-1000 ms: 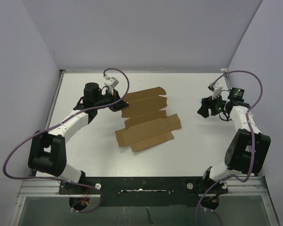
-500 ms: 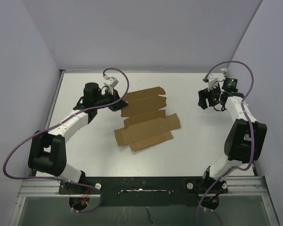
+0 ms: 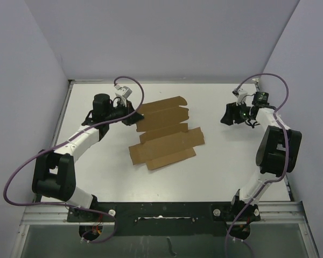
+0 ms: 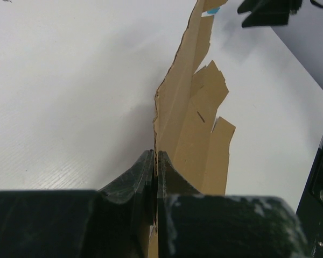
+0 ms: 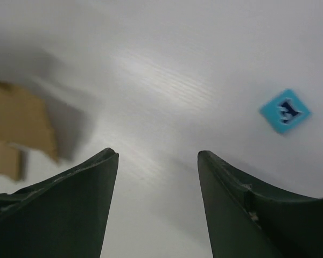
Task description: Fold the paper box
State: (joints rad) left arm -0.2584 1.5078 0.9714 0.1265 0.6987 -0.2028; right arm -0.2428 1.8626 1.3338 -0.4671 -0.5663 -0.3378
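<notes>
The paper box (image 3: 164, 131) is a flat brown die-cut cardboard sheet with flaps and slits, lying mid-table. My left gripper (image 3: 130, 115) is shut on its far-left edge. In the left wrist view the two fingers pinch the cardboard (image 4: 196, 123) at the gripper (image 4: 155, 156), and the sheet stretches away from them. My right gripper (image 3: 229, 115) hovers to the right of the sheet, apart from it. It stands open (image 5: 158, 153) over bare table with nothing between its fingers. A corner of the box (image 5: 21, 126) shows at the left of the right wrist view.
A small blue square marker (image 5: 285, 110) lies on the white table (image 3: 220, 161) beyond the right gripper's fingers. Grey walls close in the table at the back and both sides. The arm bases and a black rail (image 3: 161, 210) line the near edge.
The right arm swung its gripper toward the back and then slightly left, and its jaws narrowed a little. The left gripper drew the sheet slightly left and back.
</notes>
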